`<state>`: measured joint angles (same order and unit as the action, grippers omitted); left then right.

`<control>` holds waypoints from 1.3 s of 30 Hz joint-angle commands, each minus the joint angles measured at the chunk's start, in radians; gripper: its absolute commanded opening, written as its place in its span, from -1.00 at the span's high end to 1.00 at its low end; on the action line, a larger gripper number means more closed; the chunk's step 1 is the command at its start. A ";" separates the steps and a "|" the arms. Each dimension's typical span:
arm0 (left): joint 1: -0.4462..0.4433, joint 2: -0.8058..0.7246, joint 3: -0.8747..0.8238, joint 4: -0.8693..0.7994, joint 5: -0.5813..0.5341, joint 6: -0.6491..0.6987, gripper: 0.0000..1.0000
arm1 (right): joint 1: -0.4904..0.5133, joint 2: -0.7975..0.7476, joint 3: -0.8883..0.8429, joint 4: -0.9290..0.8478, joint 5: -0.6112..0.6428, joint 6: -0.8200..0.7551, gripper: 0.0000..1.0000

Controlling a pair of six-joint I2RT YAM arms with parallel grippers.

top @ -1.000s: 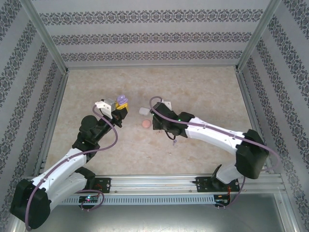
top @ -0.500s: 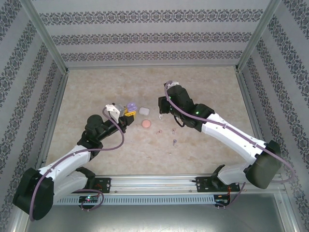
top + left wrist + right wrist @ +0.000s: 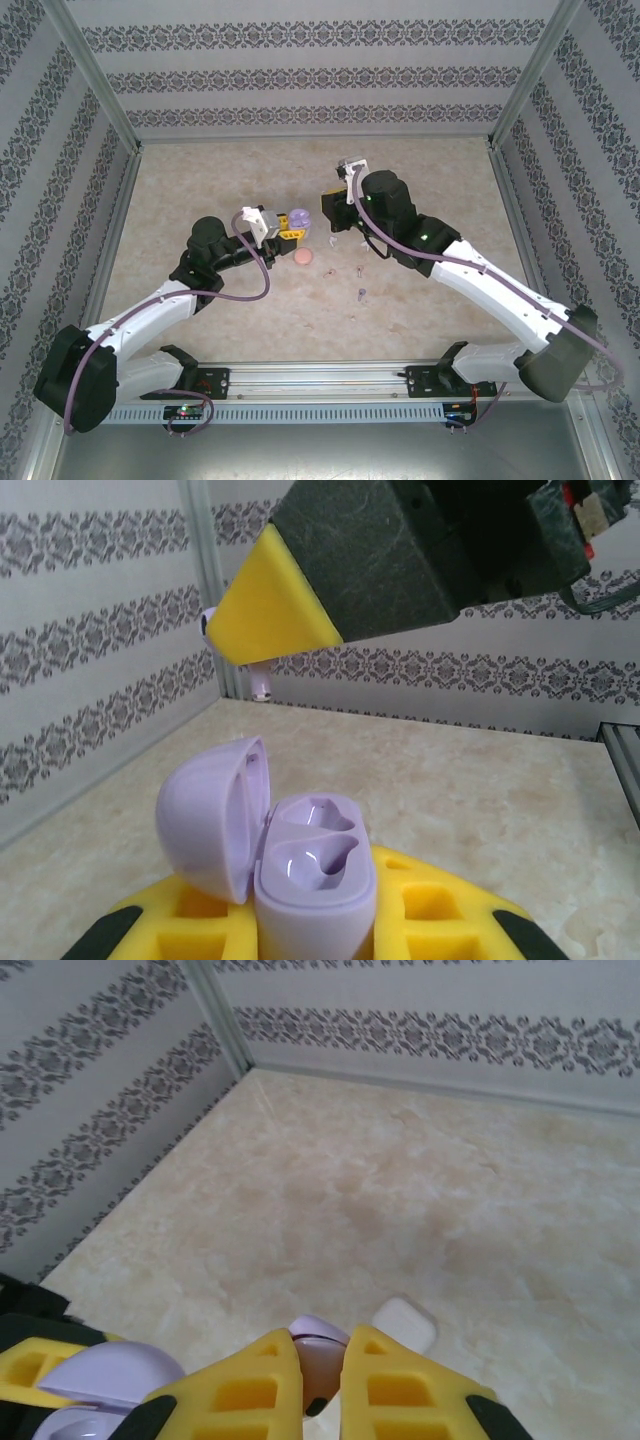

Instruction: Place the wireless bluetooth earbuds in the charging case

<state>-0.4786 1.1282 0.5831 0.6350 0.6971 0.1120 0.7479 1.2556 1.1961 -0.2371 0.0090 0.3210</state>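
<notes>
**Left gripper [image 3: 308,922].** The jaws are clamped on the base of the purple charging case [image 3: 315,880], which stands upright between the two yellow fingers. The lid [image 3: 205,815] is hinged open to one side. Both moulded wells face up and are vacant.

**Right gripper [image 3: 322,1355].** The yellow fingers are closed on a single purple earbud [image 3: 208,628], pinched between the fingertips. In the left wrist view this fingertip hangs above and beyond the open case, with clear air between them. The bud's head projects from one side of the fingertip and its stem points downward below it. In the right wrist view the case's open lid lies to the lower left of the fingertips.

**Surroundings.** In the top view the two grippers meet tip to tip above the middle of the table [image 3: 420,1190]. A pink case [image 3: 304,257] rests on the table just on the base side of the left gripper's tips. A white case [image 3: 405,1322] lies flat just beyond the right gripper's fingertips. Loose earbuds [image 3: 362,294] are scattered on the base side of the right gripper, apart from one another, and are too small for colour to be read with confidence.
</notes>
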 commanded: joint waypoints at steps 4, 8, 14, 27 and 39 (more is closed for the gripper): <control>-0.022 0.004 0.029 -0.002 -0.001 0.110 1.00 | 0.013 -0.076 -0.015 0.057 -0.062 -0.069 0.75; -0.026 0.004 0.026 0.020 -0.049 0.152 1.00 | 0.043 -0.103 -0.025 0.071 -0.078 -0.102 0.75; -0.025 0.012 0.044 0.025 -0.063 0.186 1.00 | 0.104 -0.124 -0.049 0.092 -0.070 -0.159 0.75; -0.026 0.026 0.068 0.026 -0.047 0.189 1.00 | 0.134 -0.118 -0.126 0.184 -0.044 -0.168 0.75; -0.026 0.031 0.073 0.038 -0.036 0.160 1.00 | 0.136 -0.049 -0.111 0.236 -0.021 -0.160 0.75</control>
<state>-0.4911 1.1526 0.6159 0.6365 0.6361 0.2810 0.8688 1.1957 1.0775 -0.0467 -0.0406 0.1574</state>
